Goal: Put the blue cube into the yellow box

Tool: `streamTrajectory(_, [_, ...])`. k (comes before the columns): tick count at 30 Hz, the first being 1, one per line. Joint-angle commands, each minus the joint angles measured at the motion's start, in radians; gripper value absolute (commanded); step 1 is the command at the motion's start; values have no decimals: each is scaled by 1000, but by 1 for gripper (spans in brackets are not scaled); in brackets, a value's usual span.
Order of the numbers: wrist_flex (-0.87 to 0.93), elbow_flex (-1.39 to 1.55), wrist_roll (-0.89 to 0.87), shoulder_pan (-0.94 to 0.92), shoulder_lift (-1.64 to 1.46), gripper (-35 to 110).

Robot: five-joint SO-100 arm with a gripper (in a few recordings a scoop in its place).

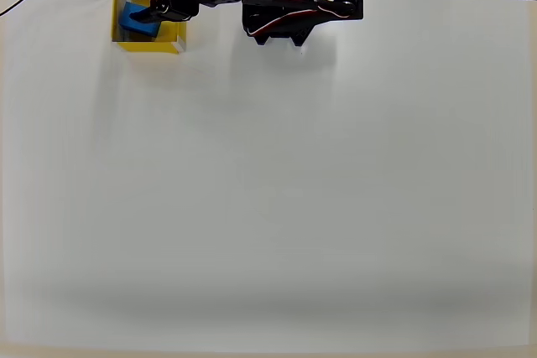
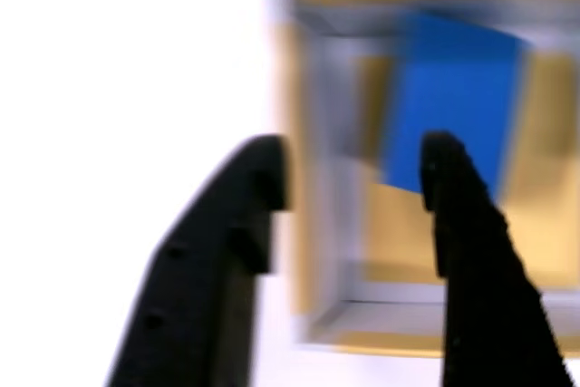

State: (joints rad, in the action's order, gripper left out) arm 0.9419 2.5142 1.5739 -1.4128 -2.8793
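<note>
The yellow box (image 1: 172, 42) stands at the table's far left edge in the overhead view, partly under the black arm. The blue cube (image 1: 134, 19) lies inside it, tilted. My gripper (image 1: 156, 9) hovers over the box. In the blurred wrist view the blue cube (image 2: 453, 88) rests within the yellow box (image 2: 399, 228), beyond my fingertips. My gripper (image 2: 355, 156) is open with nothing between its fingers. The left finger is outside the box wall and the right finger is over the box's inside.
The arm's black base (image 1: 302, 2) with red and white wires sits at the table's far edge, right of the box. The white table (image 1: 268, 190) stretches wide in front. A dark cable (image 1: 21, 2) crosses the far left corner.
</note>
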Motion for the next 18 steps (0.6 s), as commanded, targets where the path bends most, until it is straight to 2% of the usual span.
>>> streamTrajectory(1, [12, -138, 18, 163, -21, 2])
streamTrajectory(6, [2, -124, 15, 448, -46, 0])
streamTrajectory(11, [-94, 0, -5, 775, -123, 0])
streamTrajectory(18, [-51, 210, 23, 1150, -229, 0])
